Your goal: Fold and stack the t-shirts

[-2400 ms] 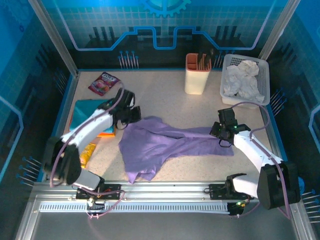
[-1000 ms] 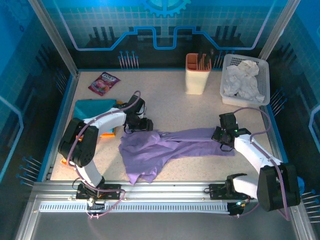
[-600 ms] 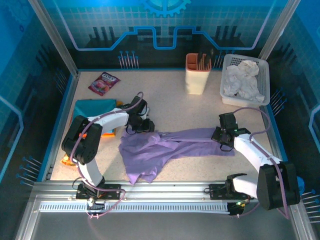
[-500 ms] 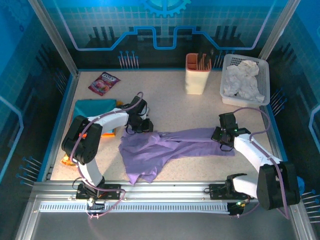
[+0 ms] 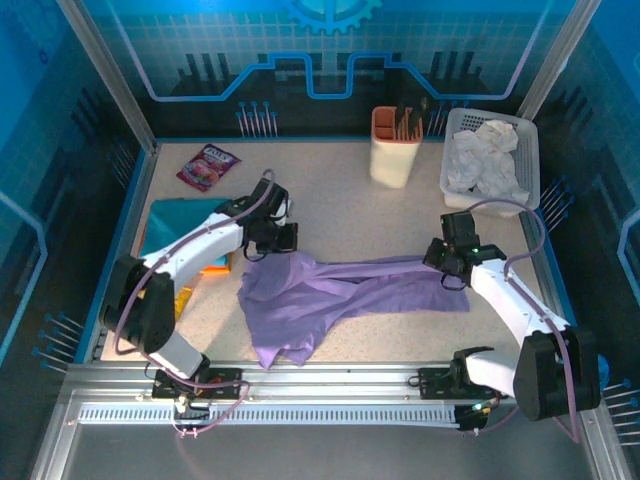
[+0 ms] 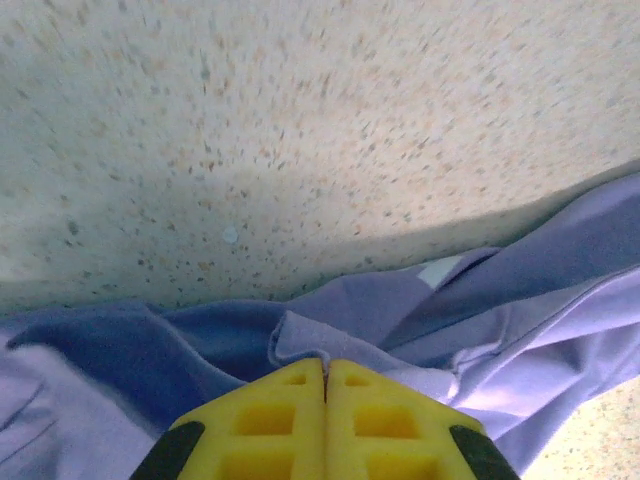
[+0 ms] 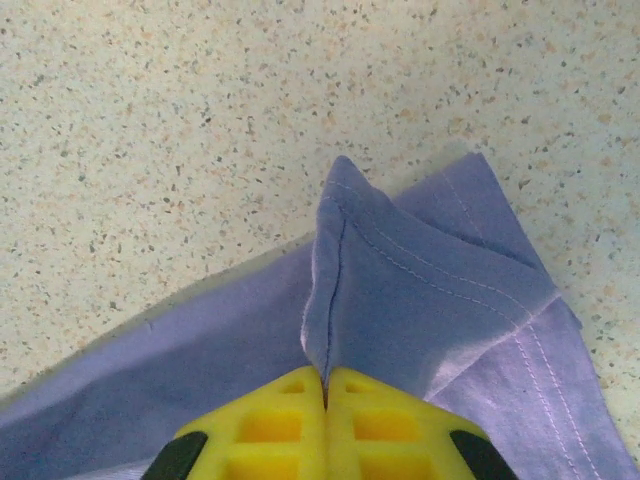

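The lavender t-shirt lies rumpled and pulled long across the desk, low in the middle of the overhead frame. My left hand is pinched fully closed on a fold at its upper-left edge, and my right hand is clamped just as tight on a stitched hem corner at the right end. At middle left sit a teal t-shirt, an orange t-shirt and a yellow snack bag — how neatly folded, I cannot tell. I judge this shirt is not yet spread flat — its folds and stacking remain.
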You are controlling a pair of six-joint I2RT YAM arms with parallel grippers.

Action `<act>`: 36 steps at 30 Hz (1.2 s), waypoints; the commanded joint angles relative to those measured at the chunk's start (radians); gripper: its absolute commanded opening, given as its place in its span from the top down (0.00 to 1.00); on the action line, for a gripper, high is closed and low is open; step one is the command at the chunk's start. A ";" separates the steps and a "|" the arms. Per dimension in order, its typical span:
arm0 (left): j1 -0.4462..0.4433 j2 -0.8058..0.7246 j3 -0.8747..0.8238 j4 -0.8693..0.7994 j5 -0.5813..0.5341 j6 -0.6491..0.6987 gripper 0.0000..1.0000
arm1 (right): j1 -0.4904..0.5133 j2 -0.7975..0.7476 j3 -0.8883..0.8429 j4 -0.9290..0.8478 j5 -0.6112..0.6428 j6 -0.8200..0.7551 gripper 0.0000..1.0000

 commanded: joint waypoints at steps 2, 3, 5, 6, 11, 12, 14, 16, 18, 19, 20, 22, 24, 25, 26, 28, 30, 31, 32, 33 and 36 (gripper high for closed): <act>-0.006 -0.066 0.072 -0.106 -0.100 0.050 0.95 | -0.013 -0.016 0.061 -0.033 0.010 -0.013 1.00; -0.005 -0.067 0.087 -0.108 -0.119 0.061 0.96 | -0.013 -0.013 0.071 -0.031 0.001 -0.011 1.00; -0.006 -0.053 0.141 -0.126 -0.169 0.100 0.96 | -0.014 0.000 0.107 -0.031 -0.008 -0.015 1.00; -0.006 -0.039 0.177 -0.144 -0.195 0.120 0.96 | -0.013 0.010 0.126 -0.033 -0.005 -0.019 1.00; 0.010 0.087 0.392 -0.187 -0.308 0.240 0.97 | -0.027 0.092 0.264 -0.035 0.026 -0.059 1.00; 0.020 0.115 0.430 -0.190 -0.312 0.252 0.97 | -0.031 0.112 0.288 -0.034 0.026 -0.064 1.00; 0.049 0.183 0.521 -0.209 -0.322 0.267 0.97 | -0.044 0.157 0.343 -0.027 0.022 -0.070 1.00; 0.064 0.248 0.601 -0.214 -0.369 0.282 0.98 | -0.052 0.197 0.384 -0.012 0.016 -0.075 1.00; 0.068 0.318 0.698 -0.215 -0.412 0.303 0.98 | -0.055 0.238 0.420 0.009 0.021 -0.080 1.00; 0.068 0.360 0.757 -0.223 -0.433 0.313 0.98 | -0.058 0.260 0.441 0.019 0.016 -0.081 1.00; 0.070 0.407 0.829 -0.241 -0.456 0.323 0.98 | -0.060 0.286 0.461 0.031 0.004 -0.084 1.00; 0.075 0.498 0.971 -0.295 -0.500 0.334 0.96 | -0.058 0.328 0.493 0.063 -0.019 -0.099 1.00; 0.087 0.583 1.105 -0.336 -0.516 0.352 0.96 | -0.058 0.377 0.527 0.074 -0.028 -0.100 1.00; 0.093 0.623 1.167 -0.348 -0.527 0.366 0.96 | -0.057 0.402 0.545 0.074 -0.029 -0.100 1.00; 0.095 0.659 1.219 -0.353 -0.543 0.379 0.96 | -0.057 0.425 0.561 0.075 -0.028 -0.098 1.00; 0.101 0.713 1.284 -0.337 -0.580 0.416 0.94 | -0.056 0.464 0.583 0.082 -0.020 -0.095 1.00; 0.105 0.750 1.303 -0.282 -0.602 0.460 0.82 | -0.055 0.495 0.601 0.090 -0.025 -0.094 1.00; 0.106 0.767 1.304 -0.257 -0.599 0.481 0.70 | -0.056 0.514 0.613 0.094 -0.038 -0.097 0.95; 0.109 0.784 1.310 -0.248 -0.598 0.488 0.55 | -0.056 0.531 0.625 0.092 -0.054 -0.105 0.84; 0.109 0.798 1.318 -0.254 -0.597 0.487 0.39 | -0.056 0.545 0.639 0.086 -0.070 -0.112 0.71; 0.108 0.810 1.320 -0.297 -0.596 0.454 0.27 | -0.053 0.570 0.664 0.050 -0.100 -0.141 0.38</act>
